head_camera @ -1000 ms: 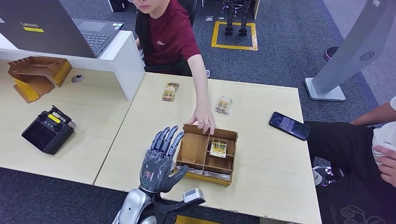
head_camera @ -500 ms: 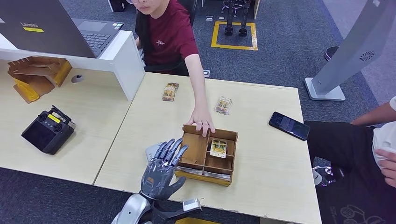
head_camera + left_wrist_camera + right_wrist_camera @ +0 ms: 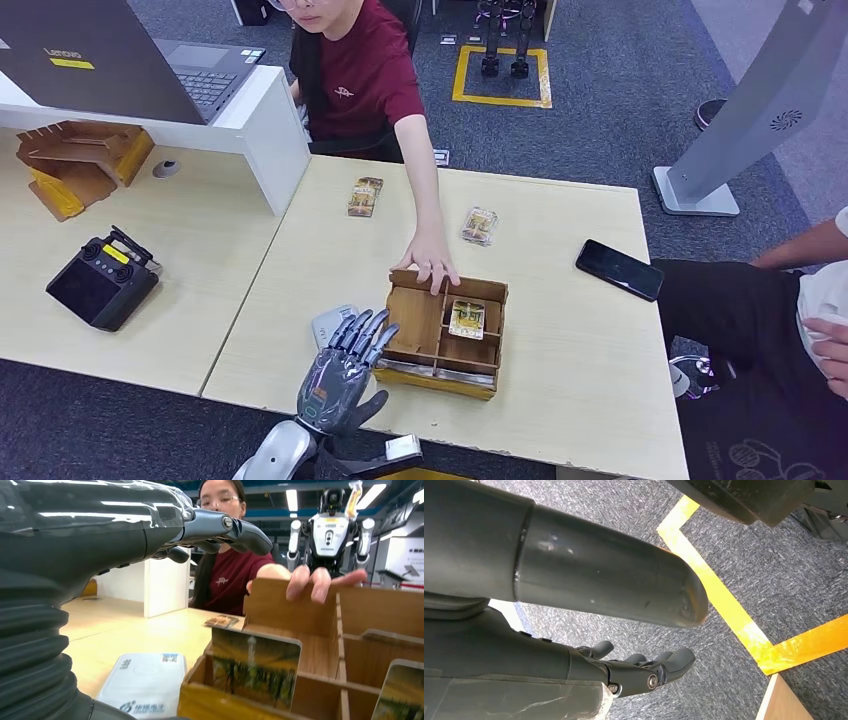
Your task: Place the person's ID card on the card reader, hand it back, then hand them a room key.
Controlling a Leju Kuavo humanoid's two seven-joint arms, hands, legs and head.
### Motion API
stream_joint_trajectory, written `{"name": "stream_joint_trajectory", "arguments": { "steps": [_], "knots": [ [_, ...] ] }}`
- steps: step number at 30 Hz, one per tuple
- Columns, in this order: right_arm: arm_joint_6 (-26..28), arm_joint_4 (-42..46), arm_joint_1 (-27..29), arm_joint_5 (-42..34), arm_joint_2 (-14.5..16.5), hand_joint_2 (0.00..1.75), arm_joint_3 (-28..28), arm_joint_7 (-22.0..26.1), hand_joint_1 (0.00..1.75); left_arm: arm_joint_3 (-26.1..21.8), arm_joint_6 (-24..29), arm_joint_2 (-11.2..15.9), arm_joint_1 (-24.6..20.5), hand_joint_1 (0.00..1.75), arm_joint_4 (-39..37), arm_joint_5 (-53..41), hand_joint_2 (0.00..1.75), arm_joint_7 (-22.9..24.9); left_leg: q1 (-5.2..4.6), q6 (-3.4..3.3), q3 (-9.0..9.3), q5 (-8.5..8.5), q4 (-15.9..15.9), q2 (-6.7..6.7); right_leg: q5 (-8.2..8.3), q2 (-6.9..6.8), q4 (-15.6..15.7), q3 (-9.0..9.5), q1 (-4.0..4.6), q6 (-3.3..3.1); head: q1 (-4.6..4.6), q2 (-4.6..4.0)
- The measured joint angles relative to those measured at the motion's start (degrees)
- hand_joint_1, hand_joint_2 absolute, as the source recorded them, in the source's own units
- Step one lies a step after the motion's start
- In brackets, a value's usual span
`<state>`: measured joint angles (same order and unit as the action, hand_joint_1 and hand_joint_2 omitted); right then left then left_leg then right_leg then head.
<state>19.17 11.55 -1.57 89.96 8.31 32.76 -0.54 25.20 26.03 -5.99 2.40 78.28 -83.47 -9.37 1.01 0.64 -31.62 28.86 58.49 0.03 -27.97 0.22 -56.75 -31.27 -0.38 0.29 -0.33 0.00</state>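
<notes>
My left hand (image 3: 341, 372) hovers open and holds nothing, at the near table edge just left of the wooden compartment box (image 3: 420, 322). The white card reader (image 3: 331, 323) lies flat beyond its fingertips, also seen close up as the card reader (image 3: 142, 682). A picture card (image 3: 467, 318) lies in a box compartment, and another card (image 3: 255, 667) stands upright at the box's near wall. The person's hand (image 3: 431, 267) rests on the box's far rim. Two more cards (image 3: 365, 196) (image 3: 480, 226) lie on the table. My right hand (image 3: 644, 672) hangs open over the floor.
A dark phone (image 3: 619, 269) lies at the table's right. A black controller (image 3: 101, 281) sits on the left desk, beside a white divider (image 3: 268, 130) bearing a laptop (image 3: 120, 60). A second person sits at the right edge (image 3: 800, 300).
My left hand has drawn back toward me and lower, uncovering the card reader. The person's hand has stayed on the box rim. The phone's screen has gone dark.
</notes>
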Motion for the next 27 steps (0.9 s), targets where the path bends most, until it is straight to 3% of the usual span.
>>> {"name": "stream_joint_trajectory", "arguments": {
  "steps": [27],
  "knots": [
    [0.1,0.1,0.0,0.0,0.0,0.0,0.0,0.0,0.0,2.0,-0.2,1.1,-0.3,0.0,-2.6,-0.5,1.75,1.7,0.0,0.0,0.0,0.0,0.0,0.0,0.0,0.0,0.0,0.0,0.0,0.0,0.0,0.0]
  ]
}}
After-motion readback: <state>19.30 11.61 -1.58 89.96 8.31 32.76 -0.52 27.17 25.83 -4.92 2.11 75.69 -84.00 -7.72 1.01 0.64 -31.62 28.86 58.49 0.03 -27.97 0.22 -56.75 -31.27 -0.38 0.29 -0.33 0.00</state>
